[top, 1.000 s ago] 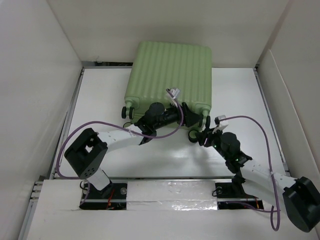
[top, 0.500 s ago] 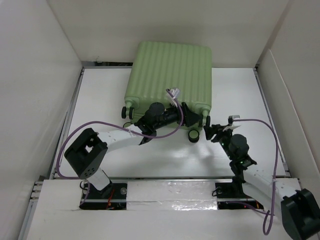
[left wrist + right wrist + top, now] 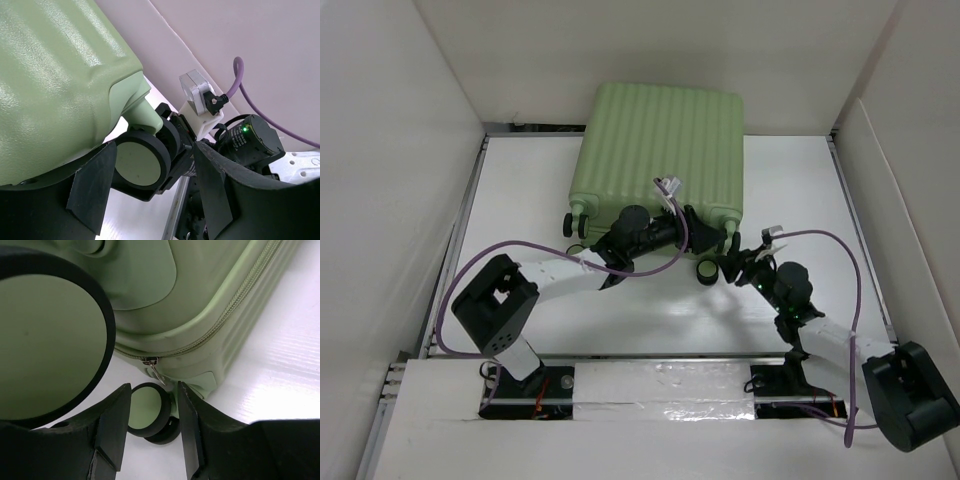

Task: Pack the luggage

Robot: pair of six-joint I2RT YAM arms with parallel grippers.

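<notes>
You had the luggage [image 3: 660, 140] lying closed and flat at the far middle of the table [image 3: 520, 190], wheels toward the arms. Left gripper [image 3: 154, 162] had its fingers spread, straddling a corner wheel [image 3: 137, 167] without pinching it. Right gripper [image 3: 153, 396] was also spread, facing a small wheel [image 3: 144, 414] below the zipper pull [image 3: 154, 368].

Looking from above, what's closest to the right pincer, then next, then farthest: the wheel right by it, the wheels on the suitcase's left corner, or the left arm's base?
From the right pincer:
1. Lone wheel, just to its left.
2. Corner wheels, at the near left corner of the luggage.
3. Left arm's base, far off at the near left.
</notes>
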